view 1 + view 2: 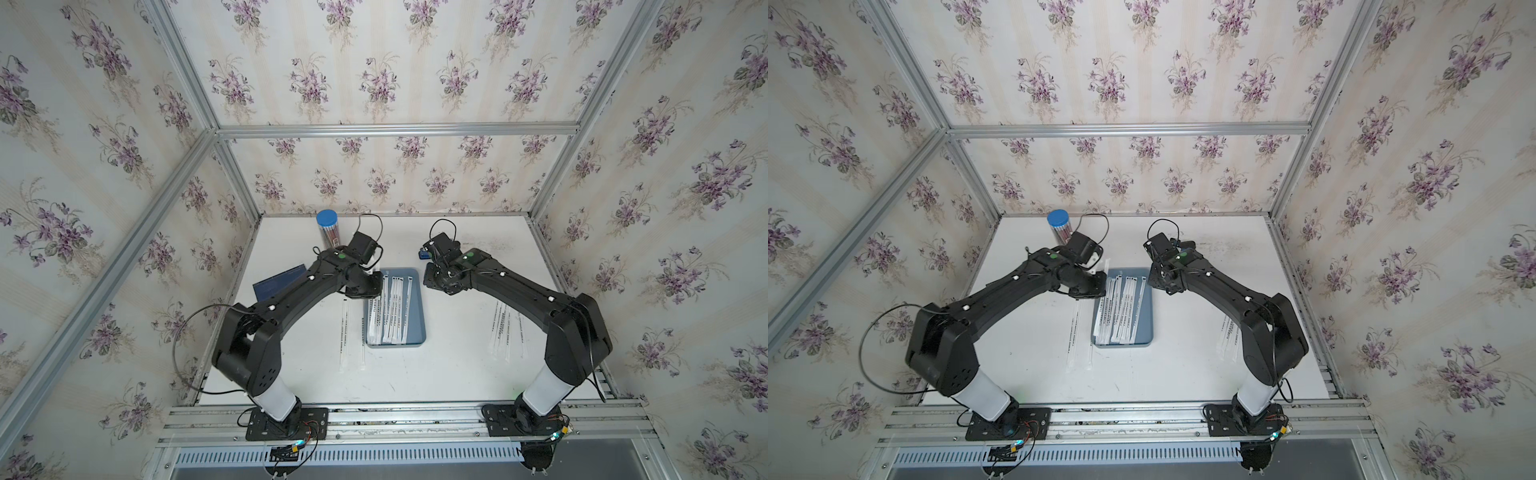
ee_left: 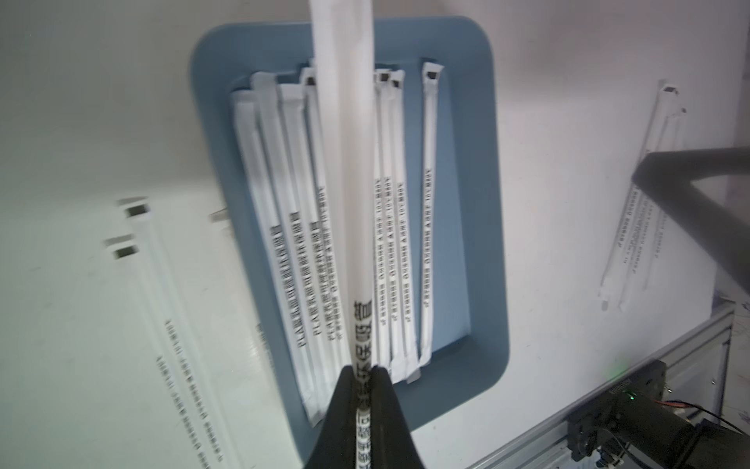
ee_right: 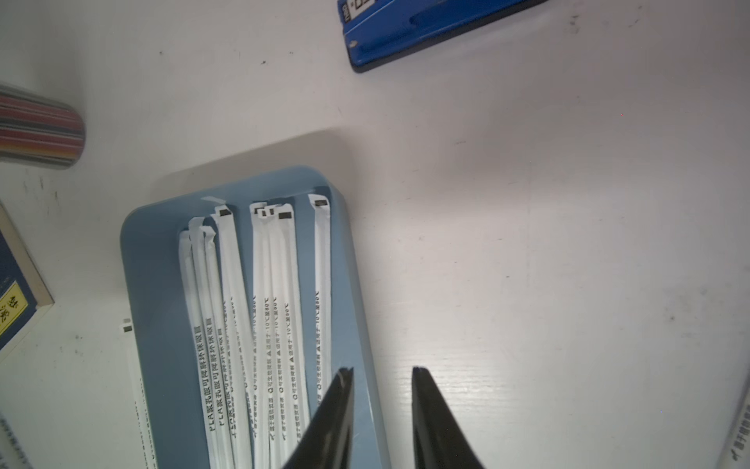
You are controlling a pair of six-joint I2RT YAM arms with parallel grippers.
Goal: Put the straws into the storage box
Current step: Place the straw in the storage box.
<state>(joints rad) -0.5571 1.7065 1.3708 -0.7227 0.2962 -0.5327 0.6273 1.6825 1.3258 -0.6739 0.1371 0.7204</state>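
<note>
The left claw [image 2: 363,369] pinches a white, black-lettered straw [image 2: 343,162] over the grey-blue storage box [image 2: 483,203], mid surface [image 2: 568,122], which holds more straws [image 2: 428,203]. Only its wrist view shows this. The right claw [image 3: 381,369] gapes empty.

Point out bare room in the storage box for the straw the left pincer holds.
Bare: the strip of storage box floor between the lone straw and its right wall; the table between box and the loose straws on the right. Crowded: the box's left and middle.
</note>
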